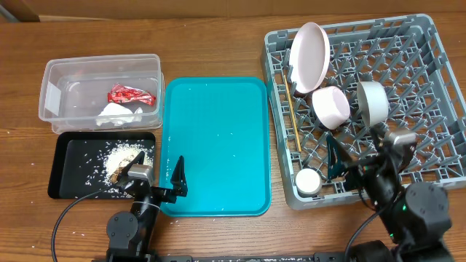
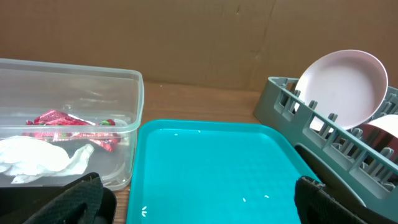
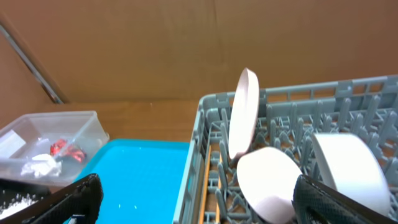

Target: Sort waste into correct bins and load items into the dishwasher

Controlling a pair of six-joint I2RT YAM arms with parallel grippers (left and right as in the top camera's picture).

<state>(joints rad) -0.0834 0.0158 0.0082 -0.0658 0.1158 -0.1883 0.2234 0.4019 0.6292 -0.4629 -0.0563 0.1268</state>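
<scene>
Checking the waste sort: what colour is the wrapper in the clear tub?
Red, with some print; the snack wrapper shows best in the left wrist view.

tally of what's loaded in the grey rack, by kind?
In the grey rack:
plate: 1
bowls: 2
cup: 1
chopsticks: 2, lying close together
Total: 6
</scene>
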